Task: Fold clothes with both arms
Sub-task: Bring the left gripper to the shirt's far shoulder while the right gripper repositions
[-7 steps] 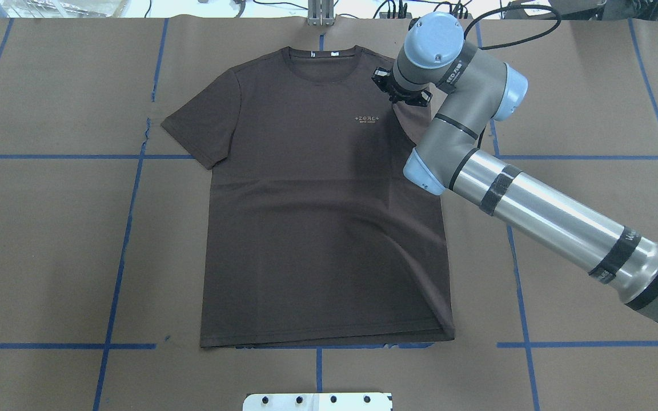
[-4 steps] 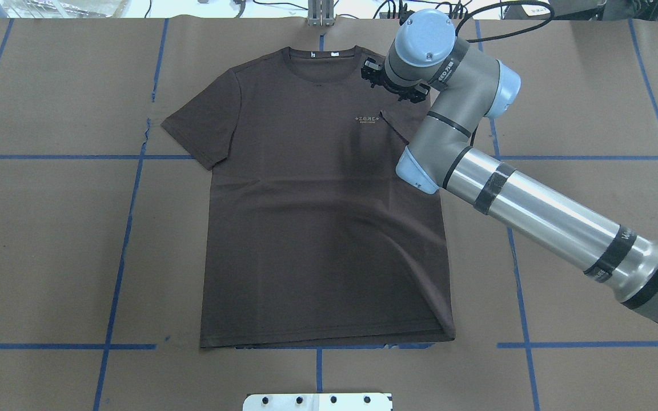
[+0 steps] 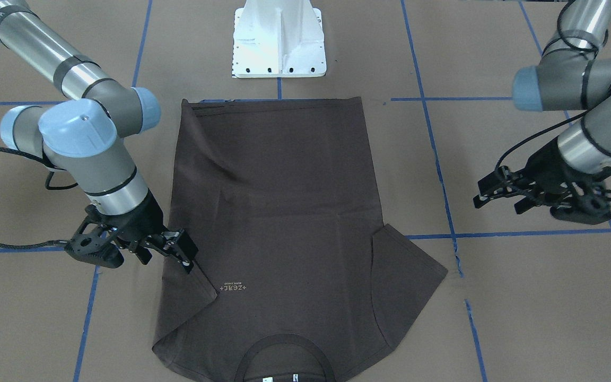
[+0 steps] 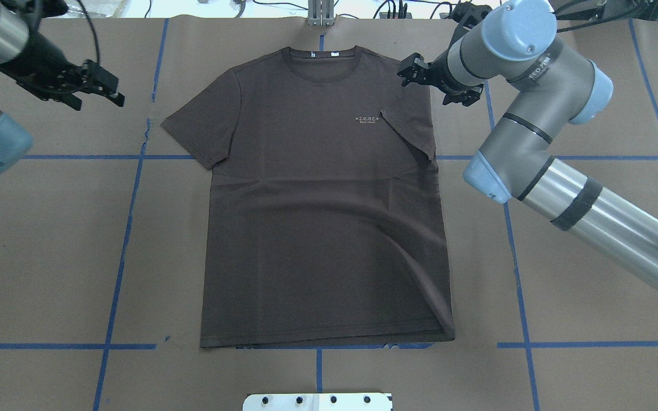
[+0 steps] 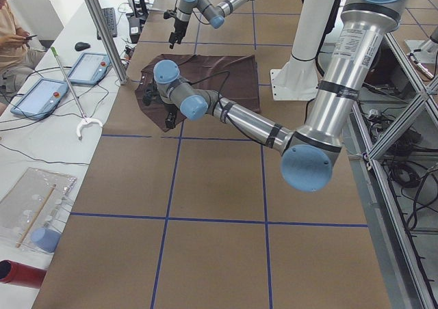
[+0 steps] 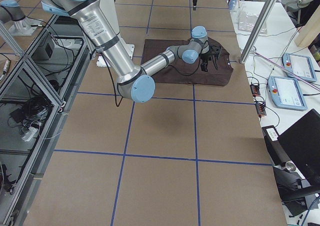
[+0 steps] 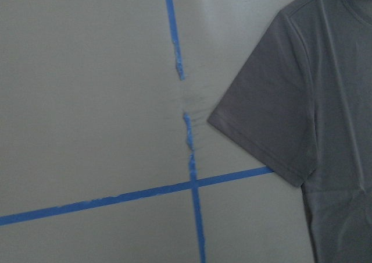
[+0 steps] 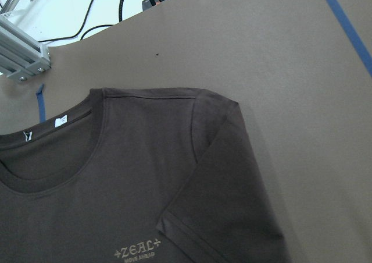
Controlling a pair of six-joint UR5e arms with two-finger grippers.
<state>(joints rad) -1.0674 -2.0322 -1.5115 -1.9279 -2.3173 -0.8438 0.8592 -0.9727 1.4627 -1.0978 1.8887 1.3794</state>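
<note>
A dark brown T-shirt [image 4: 317, 217] lies flat and face up on the brown table, collar [image 4: 322, 65] at the far edge. Its sleeve [image 4: 412, 134] on my right side is folded in over the chest, next to the pale lettering [image 4: 367, 119]. The other sleeve [image 4: 203, 128] is spread out flat. My right gripper [image 4: 432, 83] hovers open and empty over the shirt's far right shoulder. At the far left my left gripper [image 4: 86, 91] hangs open above bare table, well clear of the spread sleeve. The front view shows both grippers too, right [image 3: 136, 257] and left [image 3: 539, 209].
Blue tape lines [image 4: 129, 228] grid the table. The white base block [image 4: 317, 401] sits at the near edge behind the shirt's hem. A metal post [image 4: 320, 14] stands past the collar. A seated person [image 5: 10, 29] and tablets [image 5: 85, 68] are at a side bench.
The right gripper has pulled back from over the chest toward the right shoulder, and the sleeve stays folded in. The left arm has come into view at the far left.
</note>
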